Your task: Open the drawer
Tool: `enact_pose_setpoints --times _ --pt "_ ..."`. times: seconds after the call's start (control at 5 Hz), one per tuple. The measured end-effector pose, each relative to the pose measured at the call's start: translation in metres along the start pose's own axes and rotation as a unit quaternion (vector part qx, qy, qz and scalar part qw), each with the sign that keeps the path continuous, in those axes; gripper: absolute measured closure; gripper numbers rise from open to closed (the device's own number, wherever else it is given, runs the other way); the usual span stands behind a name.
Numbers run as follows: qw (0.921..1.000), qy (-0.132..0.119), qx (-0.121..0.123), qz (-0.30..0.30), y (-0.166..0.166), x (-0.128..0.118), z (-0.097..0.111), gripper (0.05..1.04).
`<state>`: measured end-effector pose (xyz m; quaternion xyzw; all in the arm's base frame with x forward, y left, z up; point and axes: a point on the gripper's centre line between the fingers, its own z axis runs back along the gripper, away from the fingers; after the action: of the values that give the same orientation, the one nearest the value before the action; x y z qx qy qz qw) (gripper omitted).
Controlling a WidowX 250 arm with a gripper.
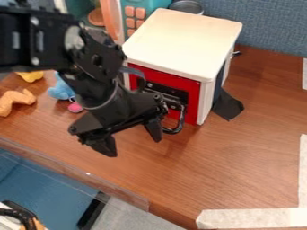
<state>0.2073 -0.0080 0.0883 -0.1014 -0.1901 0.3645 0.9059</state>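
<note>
Steadily | your claw point(133, 144) is spread left of the black handle point(175, 130) | red drawer front point(192, 105) above frame centre, seemingly shut | straddle the handle, close, then draw level toward lower left so the white cabinet point(186, 42) doesn't swivel

The black jointed robot arm point(36, 40), cut off by the left edge, hides part of the flat red drawer front point(193, 96). The top edge crops the teal toy with square orange buttons point(150, 4).

one cabinet point(183, 40), one drawer point(192, 99), three tape strips point(252, 218)
</note>
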Motion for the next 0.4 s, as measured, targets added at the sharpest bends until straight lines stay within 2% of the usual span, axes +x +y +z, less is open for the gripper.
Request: enact_pose_setpoints --times 0.2,0.4 --pt "0.9966 -0.038 0.013 0.072 0.0015 0.0054 -0.0081 0.084" --pt "0.9911 -0.065 0.025 0.113 0.0027 0.0120 -0.0164 0.084"
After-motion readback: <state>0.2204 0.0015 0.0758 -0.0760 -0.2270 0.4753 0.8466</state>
